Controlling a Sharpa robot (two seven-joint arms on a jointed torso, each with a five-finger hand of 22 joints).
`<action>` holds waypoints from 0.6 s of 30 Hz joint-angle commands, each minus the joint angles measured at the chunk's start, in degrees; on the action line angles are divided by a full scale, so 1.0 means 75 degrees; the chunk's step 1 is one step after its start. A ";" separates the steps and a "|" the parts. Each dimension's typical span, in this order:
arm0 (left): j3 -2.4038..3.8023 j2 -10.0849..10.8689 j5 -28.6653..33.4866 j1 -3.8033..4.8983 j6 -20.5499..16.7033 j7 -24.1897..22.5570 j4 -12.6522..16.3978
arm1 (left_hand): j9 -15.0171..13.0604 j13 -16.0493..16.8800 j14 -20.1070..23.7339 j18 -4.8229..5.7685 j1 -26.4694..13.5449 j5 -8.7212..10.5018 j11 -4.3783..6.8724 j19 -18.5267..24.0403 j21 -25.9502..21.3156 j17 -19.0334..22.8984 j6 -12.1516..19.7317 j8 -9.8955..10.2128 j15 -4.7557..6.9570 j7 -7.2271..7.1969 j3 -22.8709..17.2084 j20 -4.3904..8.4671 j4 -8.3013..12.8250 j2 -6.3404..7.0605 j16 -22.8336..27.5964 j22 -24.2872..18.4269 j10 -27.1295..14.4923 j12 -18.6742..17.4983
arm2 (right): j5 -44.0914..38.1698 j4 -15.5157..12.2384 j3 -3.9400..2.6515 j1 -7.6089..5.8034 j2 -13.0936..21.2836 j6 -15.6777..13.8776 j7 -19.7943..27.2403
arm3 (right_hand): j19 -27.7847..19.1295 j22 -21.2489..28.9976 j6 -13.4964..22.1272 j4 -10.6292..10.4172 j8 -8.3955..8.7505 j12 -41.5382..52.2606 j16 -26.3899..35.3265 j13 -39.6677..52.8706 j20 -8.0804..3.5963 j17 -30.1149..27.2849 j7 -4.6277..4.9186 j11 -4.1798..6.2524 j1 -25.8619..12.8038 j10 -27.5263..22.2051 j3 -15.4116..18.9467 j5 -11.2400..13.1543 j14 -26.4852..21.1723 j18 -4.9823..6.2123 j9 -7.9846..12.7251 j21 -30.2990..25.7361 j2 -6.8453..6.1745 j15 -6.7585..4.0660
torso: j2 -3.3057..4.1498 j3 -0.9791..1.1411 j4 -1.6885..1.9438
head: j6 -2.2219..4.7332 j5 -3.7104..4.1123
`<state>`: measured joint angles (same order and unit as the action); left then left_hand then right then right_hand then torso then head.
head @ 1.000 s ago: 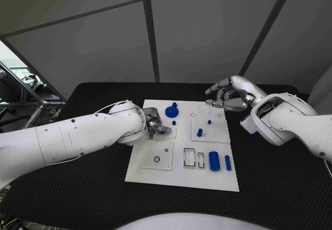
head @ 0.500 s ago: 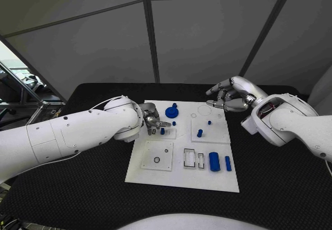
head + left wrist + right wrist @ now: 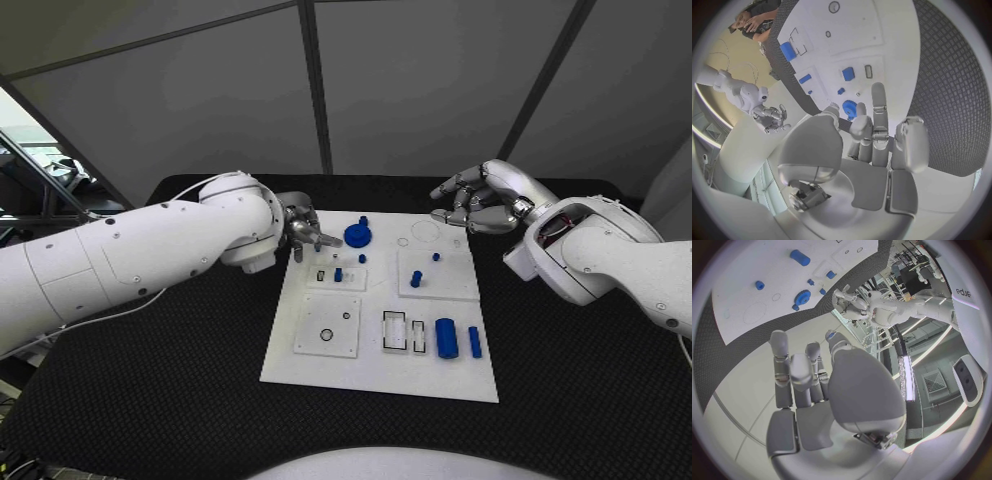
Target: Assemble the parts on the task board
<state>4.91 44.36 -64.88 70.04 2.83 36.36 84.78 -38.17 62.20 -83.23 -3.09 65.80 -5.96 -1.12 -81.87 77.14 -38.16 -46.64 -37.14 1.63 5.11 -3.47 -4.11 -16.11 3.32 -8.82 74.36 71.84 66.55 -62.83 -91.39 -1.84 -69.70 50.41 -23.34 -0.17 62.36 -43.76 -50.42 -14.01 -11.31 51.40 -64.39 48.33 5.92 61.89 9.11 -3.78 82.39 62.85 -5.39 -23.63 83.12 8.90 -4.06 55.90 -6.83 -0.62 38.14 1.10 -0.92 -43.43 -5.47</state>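
Head view, near to far. Black textured bench [image 3: 173,400] carried a white rectangular task board [image 3: 378,375], its long axis running away from the robot.

Near row of the board: a white square inset plate with a small dark ring [image 3: 329,325]; a pair of narrow black-outlined rectangular slots [image 3: 404,331]; a short thick blue cylinder [image 3: 446,335] and a thinner blue bar [image 3: 475,340], both lying flat, long axes pointing away from the robot, parallel to the board's long side and just beside each other.

Middle row: a small blue peg [image 3: 339,273] standing upright on the left inset; a second small blue peg [image 3: 417,277] on the right inset, upright as far as could be told.

Far row: a round blue gear-like knob [image 3: 358,235] near the board's far edge, with a small blue stub [image 3: 364,219] just behind it.

Left robot hand [image 3: 302,230]: over the board's far left corner, fingers apart, nothing held; the left wrist view agreed.

Right robot hand [image 3: 476,205]: above the far right corner, fingers loosely curled inward with nothing between them, clear of the board.

Risk, as a judgement: the left robot hand hung near the knob and the left peg, so a low sweep could tip the peg or nudge the knob. The lying cylinder, being round, could roll sideways if pinched off-centre.
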 commanded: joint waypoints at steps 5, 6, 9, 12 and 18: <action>0.0028 -0.0175 0.1145 0.0477 0.0731 -0.0433 -0.0947 | 0.0980 -0.2738 -0.0428 -0.0920 0.0879 -0.0033 -0.0164 0.2472 -0.4565 -0.2163 0.0256 0.0833 -0.0065 0.0156 0.0274 -0.0092 -0.0070 -0.0276 -0.3376 -0.3849 -0.2155 -0.2830 | 0.0015 0.0058 -0.0004 -0.0016 -0.0011 0.0004 0.0022 | 0.0063 0.0000 -0.0004 -0.0043 -0.0038 0.0024 0.0038 -0.0011 -0.0004 0.0003 -0.0006 -0.0019 -0.0078 0.0051 -0.0002 -0.0028 0.0054 0.0032 0.0003 -0.0044 -0.0001 0.0022 | 0.0004 0.0000 -0.0007 | 0.0020 -0.0033; 0.0029 -0.0222 0.1228 0.0523 0.0800 -0.0535 -0.1109 | 0.1179 -0.3071 0.0044 -0.0938 0.1031 -0.0003 -0.0305 0.2501 -0.5018 -0.1999 0.0222 0.0942 -0.0146 0.0259 0.0360 -0.0181 -0.0063 -0.0286 -0.2918 -0.4230 -0.2122 -0.3154 | 0.0015 0.0068 -0.0004 -0.0016 -0.0017 0.0007 0.0020 | 0.0063 0.0000 -0.0004 -0.0043 -0.0038 0.0024 0.0038 -0.0011 -0.0004 0.0003 -0.0006 -0.0019 -0.0078 0.0051 -0.0002 -0.0028 0.0054 0.0032 0.0003 -0.0044 -0.0001 0.0022 | 0.0005 0.0001 -0.0007 | 0.0023 -0.0045; 0.0027 -0.0352 0.1372 0.0605 0.1001 -0.0768 -0.1520 | 0.1631 -0.4178 0.0720 -0.0961 0.1663 -0.0001 -0.0506 0.2772 -0.5886 -0.1256 0.0217 0.1279 -0.0281 0.0539 0.0300 -0.0363 0.0037 -0.0406 -0.1595 -0.4873 -0.2238 -0.4468 | 0.0015 0.0086 -0.0004 -0.0016 -0.0029 0.0015 0.0016 | 0.0068 -0.0006 -0.0004 -0.0045 -0.0038 0.0036 0.0033 0.0000 -0.0005 0.0011 -0.0007 -0.0018 -0.0079 0.0059 -0.0001 -0.0031 0.0057 0.0030 0.0003 -0.0040 0.0000 0.0022 | 0.0017 0.0003 -0.0019 | 0.0051 -0.0063; -0.0018 -0.0499 0.1439 0.0647 0.1157 -0.0931 -0.1872 | 0.2236 -0.5321 0.0489 -0.1015 0.1941 -0.0009 -0.0530 0.2272 -0.6428 -0.1119 -0.0039 0.1641 -0.0265 0.0550 0.0513 -0.0341 -0.0083 -0.0469 -0.1451 -0.5468 -0.1593 -0.5553 | 0.0016 0.0097 -0.0004 -0.0016 -0.0037 0.0021 0.0009 | 0.0068 -0.0006 -0.0004 -0.0045 -0.0038 0.0036 0.0033 0.0000 -0.0005 0.0011 -0.0007 -0.0018 -0.0079 0.0059 -0.0001 -0.0031 0.0057 0.0030 0.0003 -0.0040 0.0000 0.0022 | 0.0013 0.0002 -0.0003 | 0.0049 -0.0046; -0.0275 -0.0845 0.1176 0.0689 0.1114 -0.1098 -0.2413 | 0.2354 -0.4565 -0.0585 -0.0358 0.1364 -0.0053 -0.0145 0.0266 -0.2081 -0.5376 -0.0523 0.1263 0.0068 0.0127 0.1062 0.0009 -0.0016 -0.0724 -0.8335 -0.1632 -0.0608 -0.4138 | 0.0016 0.0114 -0.0004 -0.0016 -0.0067 0.0035 -0.0011 | 0.0075 -0.0011 -0.0003 -0.0051 -0.0040 0.0043 0.0032 0.0003 -0.0005 0.0015 -0.0008 -0.0017 -0.0083 0.0065 -0.0001 -0.0039 0.0060 0.0029 0.0003 -0.0038 0.0003 0.0021 | 0.0019 -0.0003 -0.0003 | 0.0007 -0.0051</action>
<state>2.88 38.33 -56.05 75.02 9.65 30.79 67.15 -20.44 26.75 -83.90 -6.21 76.77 -6.18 -2.45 -79.00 58.12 -72.93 -50.34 -27.10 1.93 6.38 3.84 -4.29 -16.06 -2.06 -63.94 58.84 67.21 33.74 -62.82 -90.50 -1.84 -69.70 49.98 -23.31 -0.32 62.57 -43.76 -50.42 -14.00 -11.31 51.40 -64.39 48.33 5.71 61.94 9.11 -3.99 82.40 63.06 -5.39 -23.63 83.34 8.90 -4.06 55.90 -6.83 -0.41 38.24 1.12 -0.97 -43.26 -5.82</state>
